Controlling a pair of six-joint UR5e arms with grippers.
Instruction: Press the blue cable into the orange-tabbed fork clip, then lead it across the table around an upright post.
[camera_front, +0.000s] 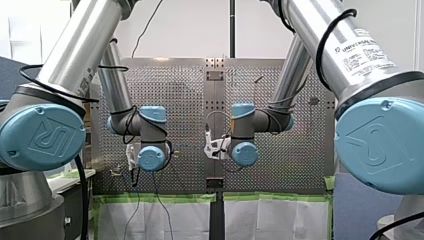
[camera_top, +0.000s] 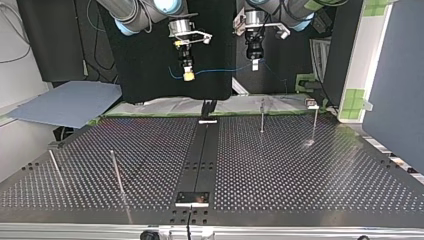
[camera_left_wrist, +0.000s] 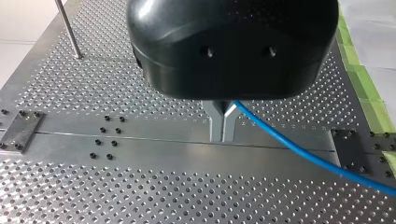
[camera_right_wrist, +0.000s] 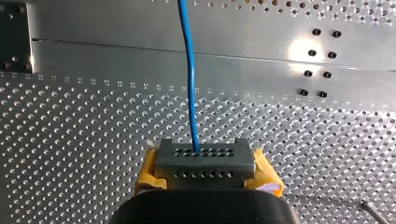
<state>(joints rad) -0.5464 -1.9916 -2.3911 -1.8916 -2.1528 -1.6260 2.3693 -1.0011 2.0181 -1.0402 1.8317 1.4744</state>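
Observation:
A thin blue cable (camera_top: 220, 70) hangs stretched between my two grippers, high above the far edge of the perforated table (camera_top: 300, 165). In the left wrist view my left gripper (camera_left_wrist: 222, 125) has its metal fingers shut together, and the blue cable (camera_left_wrist: 290, 145) runs out from between them to one side. My right gripper (camera_right_wrist: 196, 156), with yellow pads, is shut on the blue cable (camera_right_wrist: 189, 70), which leads straight ahead of it. In the top view my right gripper (camera_top: 187, 74) is at the left and my left gripper (camera_top: 254, 62) at the right. No orange-tabbed clip can be made out.
Thin upright posts stand on the table: two near the far right (camera_top: 262, 116) (camera_top: 315, 122) and two at the near left (camera_top: 117, 172) (camera_top: 55, 167). A dark strip (camera_top: 202, 150) runs down the table's middle. A small fixture (camera_top: 311, 104) sits at the far right edge.

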